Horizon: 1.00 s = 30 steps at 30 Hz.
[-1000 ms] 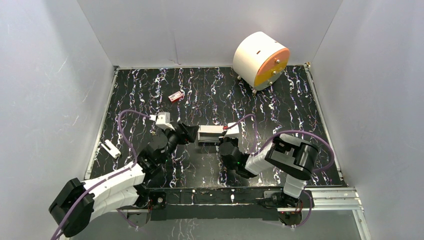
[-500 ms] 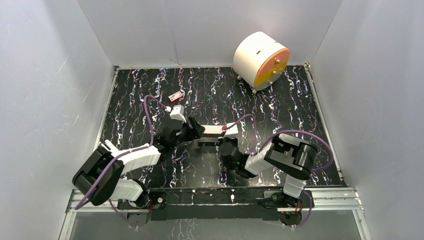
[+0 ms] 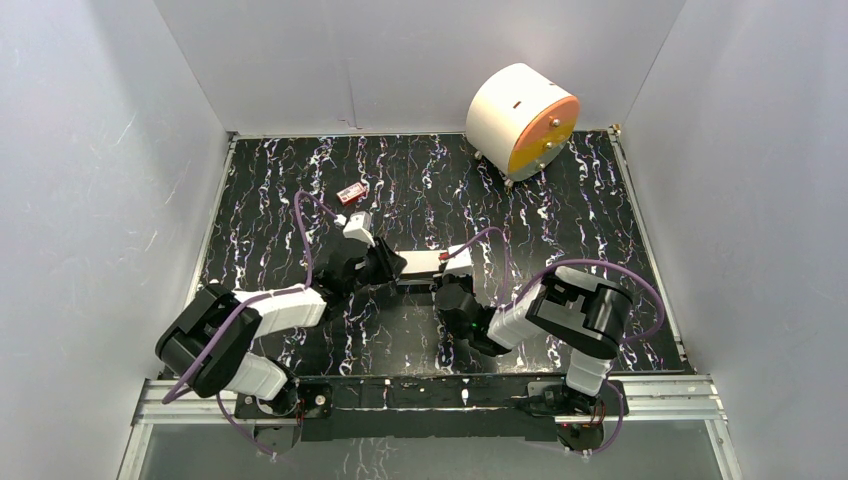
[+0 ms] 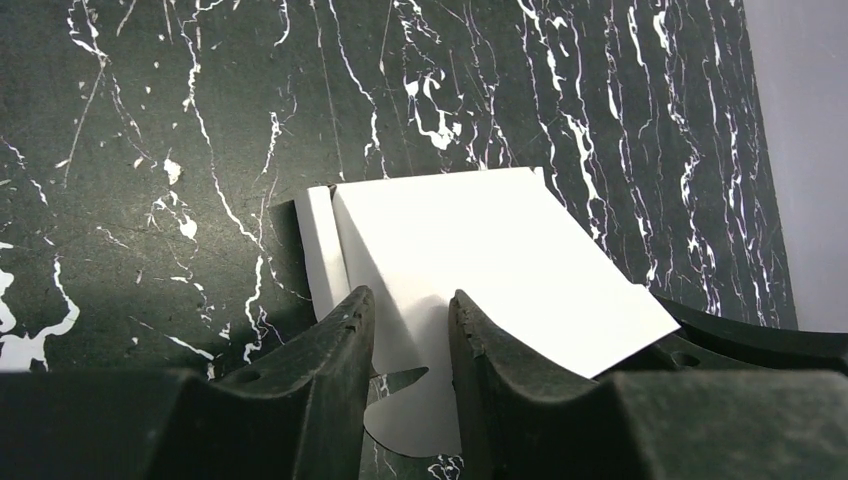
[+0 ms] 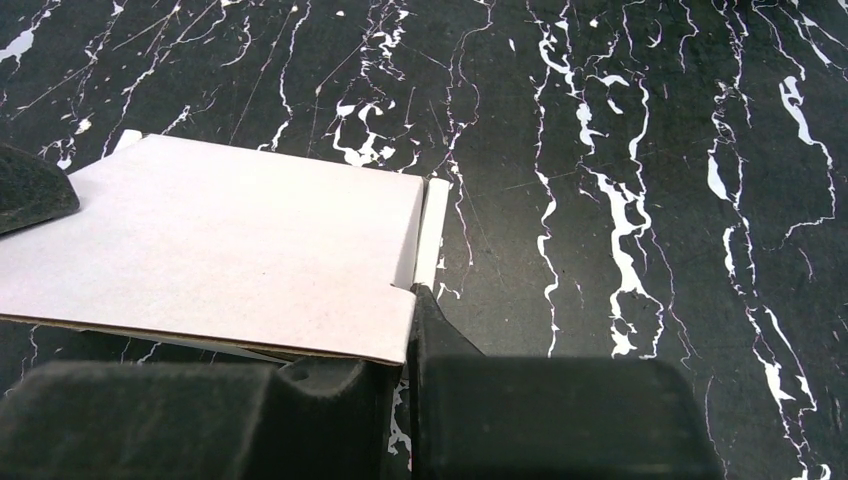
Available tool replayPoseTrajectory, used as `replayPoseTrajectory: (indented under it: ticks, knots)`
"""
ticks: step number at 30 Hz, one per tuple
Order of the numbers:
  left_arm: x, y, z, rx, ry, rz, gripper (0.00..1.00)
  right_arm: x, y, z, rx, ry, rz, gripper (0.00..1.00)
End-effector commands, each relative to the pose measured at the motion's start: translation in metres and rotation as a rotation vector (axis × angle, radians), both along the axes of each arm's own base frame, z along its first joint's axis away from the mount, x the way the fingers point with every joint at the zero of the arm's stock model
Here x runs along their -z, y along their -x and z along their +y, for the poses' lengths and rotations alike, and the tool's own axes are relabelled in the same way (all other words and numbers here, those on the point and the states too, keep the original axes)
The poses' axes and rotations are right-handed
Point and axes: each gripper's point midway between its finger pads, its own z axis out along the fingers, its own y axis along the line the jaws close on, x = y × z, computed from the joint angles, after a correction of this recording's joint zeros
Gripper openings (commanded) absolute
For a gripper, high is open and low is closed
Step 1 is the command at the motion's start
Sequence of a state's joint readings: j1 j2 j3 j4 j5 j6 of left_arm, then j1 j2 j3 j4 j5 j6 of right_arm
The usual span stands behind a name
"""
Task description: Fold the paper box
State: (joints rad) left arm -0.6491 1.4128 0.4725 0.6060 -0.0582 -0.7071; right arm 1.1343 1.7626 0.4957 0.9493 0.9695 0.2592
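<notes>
Right pincer (image 5: 400, 340) clamps the paper box (image 5: 220, 240) corner, seen only wrist-side.

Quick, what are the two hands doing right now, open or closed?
Left hand: partly open, fingers astride the paper box edge.
Right hand: shut on the paper box corner.

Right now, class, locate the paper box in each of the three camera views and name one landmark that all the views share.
Top external: the paper box sits just below the picture's centre.
Left wrist: the paper box fills the centre, running down to the lower right.
Right wrist: the paper box covers the left half, one corner near mid-frame.
Shared landmark: the black, white-veined table lies under it in all three.
</notes>
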Motion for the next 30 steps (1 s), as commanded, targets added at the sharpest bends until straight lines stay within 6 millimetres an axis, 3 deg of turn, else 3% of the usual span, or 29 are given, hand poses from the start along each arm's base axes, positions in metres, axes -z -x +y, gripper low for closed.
replayPoseTrajectory:
  ticks: [1, 6, 18, 22, 30]
  knots:
    - [0.029, 0.011, 0.009, 0.015, -0.085, 0.079, 0.28, 0.003, 0.005, 0.014, -0.059, -0.001, 0.028, 0.17]
    - [0.044, 0.012, 0.016, 0.002, -0.131, 0.104, 0.27, 0.004, 0.010, 0.012, -0.075, 0.005, 0.060, 0.25]
    - [0.062, 0.011, 0.023, -0.010, -0.199, 0.124, 0.26, -0.007, 0.029, 0.003, -0.089, 0.004, 0.189, 0.63]
    - [0.060, 0.010, 0.023, -0.005, -0.209, 0.118, 0.26, -0.020, 0.036, 0.003, -0.121, -0.007, 0.221, 0.70]
    - [0.054, 0.007, 0.026, -0.005, -0.229, 0.098, 0.27, -0.070, 0.040, 0.004, -0.161, -0.107, 0.239, 0.74]
